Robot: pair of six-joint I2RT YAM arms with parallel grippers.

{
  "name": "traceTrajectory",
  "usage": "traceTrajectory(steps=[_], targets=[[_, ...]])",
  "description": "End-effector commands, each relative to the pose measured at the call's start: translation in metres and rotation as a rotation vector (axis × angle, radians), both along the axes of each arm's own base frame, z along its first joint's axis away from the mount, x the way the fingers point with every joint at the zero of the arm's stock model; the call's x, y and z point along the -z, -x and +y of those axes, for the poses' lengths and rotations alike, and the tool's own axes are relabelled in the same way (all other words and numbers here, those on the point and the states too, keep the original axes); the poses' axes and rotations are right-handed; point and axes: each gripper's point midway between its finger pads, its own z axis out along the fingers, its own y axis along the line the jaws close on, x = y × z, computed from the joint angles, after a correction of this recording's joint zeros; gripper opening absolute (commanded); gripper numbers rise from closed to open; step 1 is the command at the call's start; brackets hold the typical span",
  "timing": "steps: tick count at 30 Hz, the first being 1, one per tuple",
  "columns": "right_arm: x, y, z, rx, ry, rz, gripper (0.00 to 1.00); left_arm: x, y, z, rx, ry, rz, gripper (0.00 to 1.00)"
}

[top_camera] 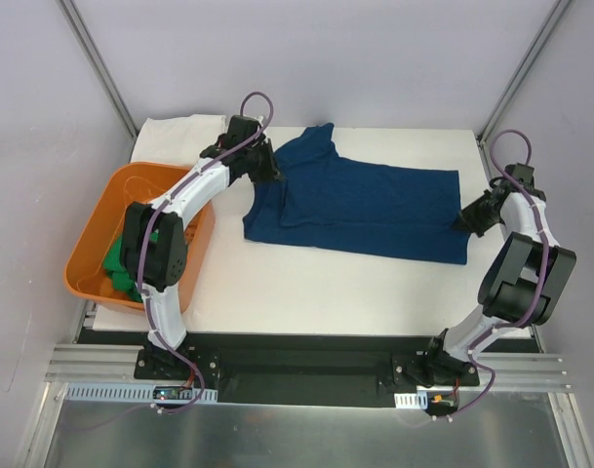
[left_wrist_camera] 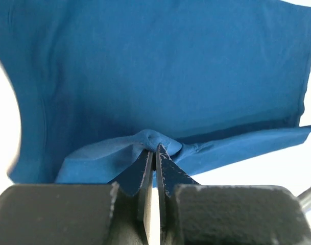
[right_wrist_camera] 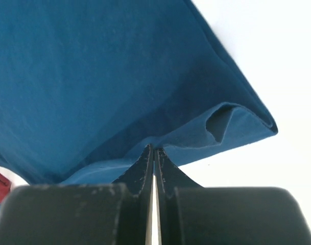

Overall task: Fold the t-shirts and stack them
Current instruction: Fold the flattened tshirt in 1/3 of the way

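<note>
Lying in the tub (top_camera: 90,232) at far left, a green shirt (top_camera: 121,269) sits apart. Next, the left gripper (top_camera: 272,174) is pinched tight on a bunched edge of the blue shirt (top_camera: 365,205), spread flat across the table (top_camera: 306,285); the right gripper (top_camera: 464,222) clamps its opposite hem.

Top cam: high, near edge, looking down on whole bench (top_camera: 306,283). Wrist cams: close, opposite ends, all sharing shirt (top_camera: 360,205).
</note>
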Motion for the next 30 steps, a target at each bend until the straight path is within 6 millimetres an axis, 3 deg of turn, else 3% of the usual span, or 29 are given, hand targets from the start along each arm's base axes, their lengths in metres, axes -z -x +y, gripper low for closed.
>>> traceTrajectory(steps=[1, 6, 7, 9, 10, 12, 13, 14, 16, 17, 19, 20, 21, 23, 24, 25, 26, 27, 28, 29, 30], targets=[[-0.010, -0.017, -0.012, 0.017, 0.051, -0.036, 0.01, -0.012, -0.028, -0.004, 0.052, -0.024, -0.084, 0.00], [0.001, -0.030, -0.018, -0.016, 0.061, -0.017, 0.01, -0.001, -0.049, 0.002, 0.038, -0.069, -0.100, 0.00], [-0.002, -0.036, -0.020, -0.028, 0.067, -0.031, 0.02, 0.013, -0.053, 0.005, 0.029, -0.092, -0.083, 0.00], [0.008, -0.042, -0.022, -0.037, 0.056, -0.012, 0.04, 0.015, -0.064, 0.006, 0.022, -0.103, -0.094, 0.00], [0.007, -0.048, -0.025, -0.041, 0.065, -0.020, 0.04, 0.027, -0.070, 0.007, 0.017, -0.115, -0.081, 0.00], [0.015, -0.053, -0.027, -0.047, 0.059, 0.001, 0.04, 0.021, -0.087, 0.009, -0.008, -0.141, -0.123, 0.00], [0.016, -0.056, -0.027, -0.054, 0.060, 0.004, 0.05, 0.031, -0.094, 0.009, -0.009, -0.152, -0.118, 0.00], [0.015, -0.061, -0.029, -0.060, 0.064, -0.003, 0.07, 0.019, -0.104, 0.006, -0.006, -0.147, -0.159, 0.00], [0.013, -0.066, -0.027, -0.088, 0.071, -0.015, 0.11, 0.026, -0.113, 0.000, 0.011, -0.141, -0.164, 0.02], [0.011, -0.071, -0.028, -0.110, 0.084, -0.023, 0.13, 0.015, -0.121, -0.003, 0.021, -0.131, -0.197, 0.05], [0.009, -0.071, -0.025, -0.133, 0.091, -0.012, 0.18, 0.019, -0.124, -0.008, 0.037, -0.121, -0.194, 0.13], [0.005, -0.072, -0.025, -0.150, 0.100, -0.016, 0.21, 0.020, -0.123, -0.007, 0.037, -0.122, -0.190, 0.24], [0.004, -0.070, -0.022, -0.168, 0.100, -0.006, 0.27, 0.016, -0.122, -0.005, 0.031, -0.126, -0.194, 0.43], [-0.001, -0.064, -0.018, -0.202, 0.101, 0.015, 0.37, 0.017, -0.117, 0.000, 0.029, -0.150, -0.195, 0.72], [-0.007, -0.065, -0.016, -0.235, 0.114, 0.008, 0.56, 0.000, -0.113, 0.002, 0.028, -0.148, -0.219, 0.82], [-0.009, -0.062, -0.015, -0.246, 0.120, 0.013, 0.66, -0.007, -0.110, 0.003, 0.029, -0.145, -0.227, 0.99], [-0.016, -0.058, -0.013, -0.255, 0.136, 0.012, 0.76, -0.004, -0.099, 0.002, 0.048, -0.134, -0.206, 0.99], [-0.013, -0.051, -0.007, -0.276, 0.138, 0.026, 0.97, -0.027, -0.089, 0.001, 0.056, -0.110, -0.231, 0.99], [-0.014, -0.047, -0.002, -0.288, 0.140, 0.028, 0.97, -0.031, -0.080, -0.001, 0.068, -0.095, -0.225, 0.99], [-0.023, -0.043, 0.002, -0.291, 0.151, 0.009, 0.97, -0.021, -0.064, -0.002, 0.080, -0.075, -0.176, 0.99], [-0.022, -0.037, 0.009, -0.303, 0.152, 0.012, 0.97, -0.041, -0.051, -0.003, 0.090, -0.051, -0.195, 0.99]])
